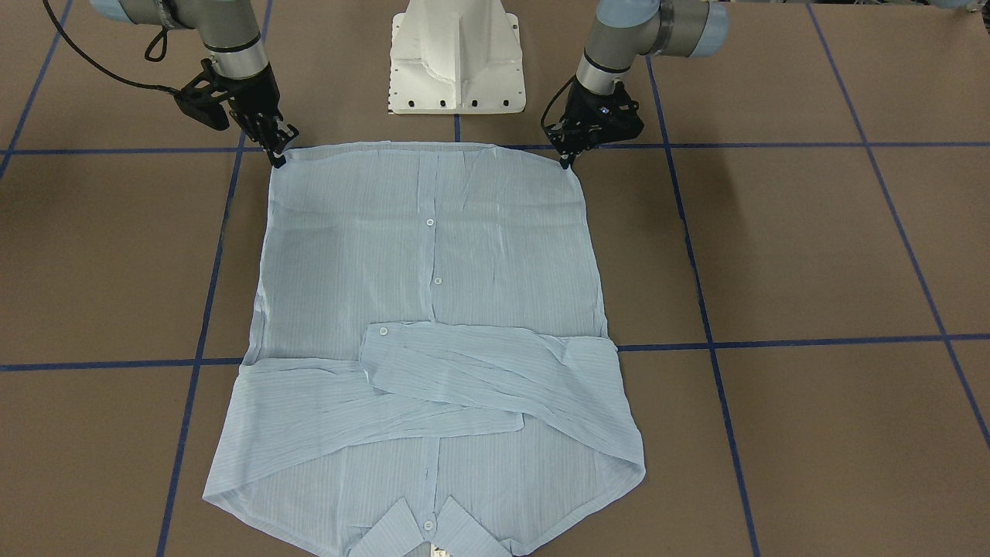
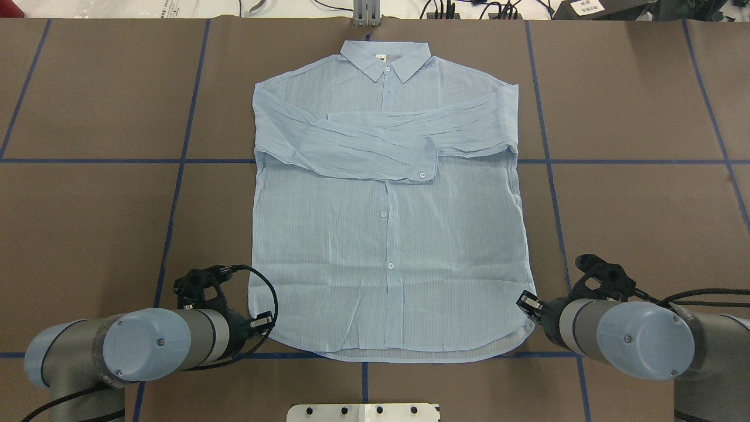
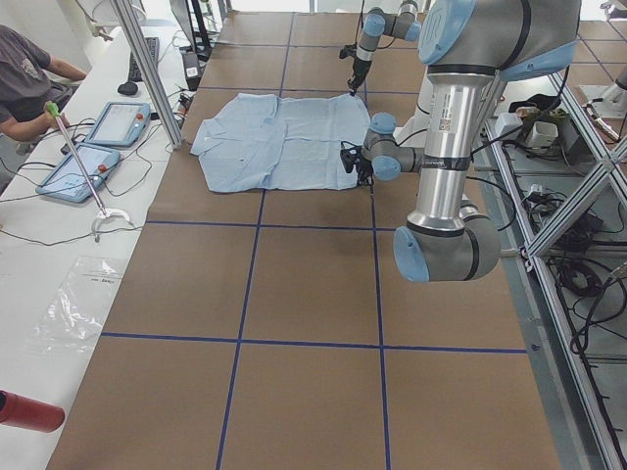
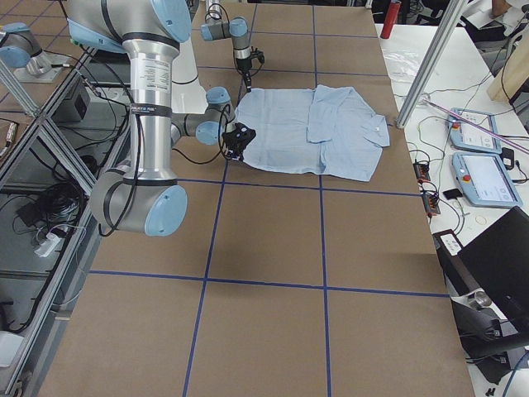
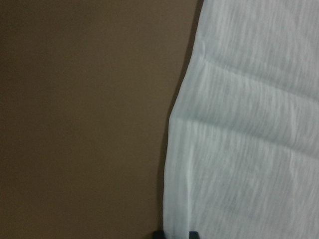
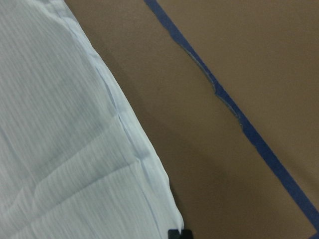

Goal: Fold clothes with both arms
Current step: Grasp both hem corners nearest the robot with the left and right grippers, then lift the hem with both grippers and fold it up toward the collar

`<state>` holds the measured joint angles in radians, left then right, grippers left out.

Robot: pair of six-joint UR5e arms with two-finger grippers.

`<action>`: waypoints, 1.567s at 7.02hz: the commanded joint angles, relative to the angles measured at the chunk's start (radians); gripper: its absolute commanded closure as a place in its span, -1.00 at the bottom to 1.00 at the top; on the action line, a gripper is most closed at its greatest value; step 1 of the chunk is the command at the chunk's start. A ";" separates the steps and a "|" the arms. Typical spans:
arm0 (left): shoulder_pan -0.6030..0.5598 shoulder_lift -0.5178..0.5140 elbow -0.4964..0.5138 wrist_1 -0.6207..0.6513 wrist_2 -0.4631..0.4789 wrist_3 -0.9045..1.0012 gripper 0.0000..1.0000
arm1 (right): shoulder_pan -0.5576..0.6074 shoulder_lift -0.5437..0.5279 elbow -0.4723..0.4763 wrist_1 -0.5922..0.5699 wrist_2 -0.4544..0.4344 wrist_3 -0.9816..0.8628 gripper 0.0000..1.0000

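Note:
The pale-blue striped shirt (image 1: 433, 263) lies flat and buttoned on the brown table, collar away from me and both sleeves folded across the chest (image 2: 381, 138). My left gripper (image 1: 567, 161) is at the hem's left corner; in the left wrist view its tips (image 5: 176, 234) straddle the cloth edge (image 5: 172, 149). My right gripper (image 1: 277, 158) is at the hem's right corner, and its tips (image 6: 179, 233) pinch the corner of the cloth (image 6: 75, 149). The right looks shut on the hem and the left is still closing, both low at the table. In the overhead view they sit at the shirt's (image 2: 381, 246) near corners, left gripper (image 2: 262, 320) and right gripper (image 2: 525, 303).
The white pedestal base (image 1: 456, 62) stands just behind the hem, between the arms. Blue tape lines (image 1: 773, 343) cross the brown table. An operators' bench with tablets (image 3: 98, 147) runs along the far side, and a person (image 3: 24, 78) sits there.

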<state>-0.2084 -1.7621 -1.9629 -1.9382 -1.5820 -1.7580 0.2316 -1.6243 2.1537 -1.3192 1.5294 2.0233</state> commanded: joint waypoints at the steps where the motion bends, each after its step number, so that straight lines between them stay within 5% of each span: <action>1: -0.017 0.001 -0.061 0.040 0.000 0.002 1.00 | 0.000 -0.002 0.005 0.000 0.000 0.000 1.00; 3: -0.002 0.012 -0.160 0.074 0.003 -0.047 1.00 | -0.003 -0.015 0.053 0.005 0.003 0.008 1.00; 7: 0.024 0.009 -0.497 0.234 0.002 -0.233 1.00 | -0.020 -0.192 0.367 0.006 0.120 0.043 1.00; 9: -0.105 -0.066 -0.460 0.234 0.000 -0.206 1.00 | 0.139 -0.119 0.352 0.006 0.123 0.035 1.00; 11: -0.285 -0.158 -0.310 0.229 -0.004 -0.068 1.00 | 0.384 0.109 0.153 -0.005 0.229 -0.018 1.00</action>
<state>-0.3894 -1.8753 -2.3524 -1.7053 -1.5837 -1.8929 0.4696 -1.6396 2.4205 -1.3190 1.6858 2.0428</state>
